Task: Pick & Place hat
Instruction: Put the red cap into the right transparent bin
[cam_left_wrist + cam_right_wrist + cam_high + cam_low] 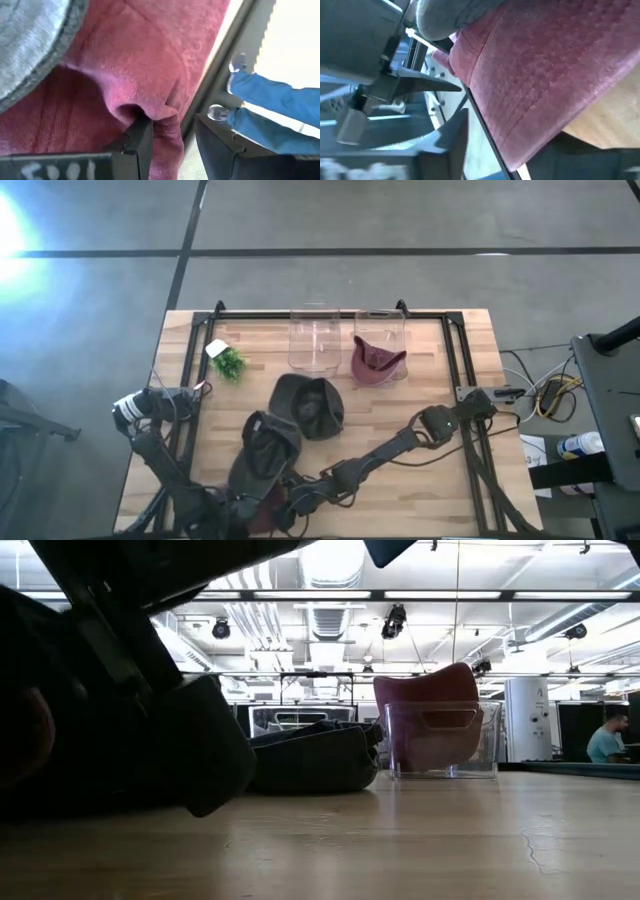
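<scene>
Maroon hat (262,512) at the table's near edge, in the middle, mostly buried under both arms in the high view. Seen close from the left wrist as soft, fuzzy maroon cloth with stitched seams, bunched into a fold. Seen from the right wrist as a quilted maroon panel with a straight edge, lifted off the wood.

Left gripper (240,508) down in that cloth; right gripper (295,502) just beside it, against the same hat from the other side. Clamped or merely resting: cannot tell for the left; the right is closing on the hat.

Overlapped by a grey hat (268,445), whose rim crowds into both wrist views. Farther back, touching it, a dark hat (310,405). Along the far edge, an empty clear bin (315,340) and a second clear bin (380,330) with another maroon hat (378,362) tucked in. Near the far left corner, a green sprig (230,363).

Open wood on the table (420,480) to the right of the hats. Little room at the near edge, with a black frame rail close by.

Low view largely blocked by a dark arm. Blue shape (270,105) past the rail in the left wrist view, not identifiable. Person (607,740) seated far off in the room.
</scene>
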### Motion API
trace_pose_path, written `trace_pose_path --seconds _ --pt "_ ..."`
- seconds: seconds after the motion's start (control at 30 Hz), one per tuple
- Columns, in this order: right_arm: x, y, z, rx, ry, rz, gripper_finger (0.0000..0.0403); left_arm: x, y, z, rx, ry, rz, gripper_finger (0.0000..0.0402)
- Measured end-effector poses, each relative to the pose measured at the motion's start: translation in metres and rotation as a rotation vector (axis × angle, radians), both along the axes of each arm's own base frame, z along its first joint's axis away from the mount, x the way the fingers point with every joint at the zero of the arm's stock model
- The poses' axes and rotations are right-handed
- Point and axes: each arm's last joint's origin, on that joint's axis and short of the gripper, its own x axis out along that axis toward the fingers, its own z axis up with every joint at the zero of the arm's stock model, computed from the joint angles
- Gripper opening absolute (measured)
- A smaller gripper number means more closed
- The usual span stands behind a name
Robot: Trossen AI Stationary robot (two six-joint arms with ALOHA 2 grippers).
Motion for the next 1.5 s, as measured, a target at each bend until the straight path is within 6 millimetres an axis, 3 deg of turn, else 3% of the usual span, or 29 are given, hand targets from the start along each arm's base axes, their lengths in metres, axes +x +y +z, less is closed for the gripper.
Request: trace_pose_path --seconds 0.2,0.4,0.6,0.77,0.9,1.07,1.27,1.5 --pt "-0.004 0.005 0.007 -0.040 -0.016 0.091 0.0025 0.008 -0.013 0.030 -0.059 -0.068 -0.047 0.0138" --pt "-0.034 0.006 0.049 -0.267 0.083 0.258 0.0014 0.009 -0.012 0.064 0.074 -0.083 -0.055 0.0138" --pt "-0.095 -0.002 0.117 -0.669 0.195 0.387 0.0014 0.008 0.003 0.083 0.297 -0.151 0.007 0.0138" --pt "-0.160 -0.009 0.186 -0.920 0.181 0.416 0.0014 0.014 0.006 0.088 0.305 -0.166 0.034 0.0138" --pt "-0.209 -0.005 0.222 -1.153 0.105 0.455 0.0014 0.018 0.009 0.094 0.321 -0.216 0.074 0.0138" --pt "-0.244 0.005 0.230 -1.398 0.078 0.644 0.0014 0.021 0.022 0.112 0.344 -0.347 0.182 0.0138" --pt "-0.250 0.009 0.214 -1.754 0.183 1.046 0.0013 0.029 0.044 0.133 0.383 -0.485 0.301 0.0138" --pt "-0.251 0.004 0.216 -2.258 0.236 1.300 0.0013 0.067 0.070 0.141 0.336 -0.522 0.411 0.0138"
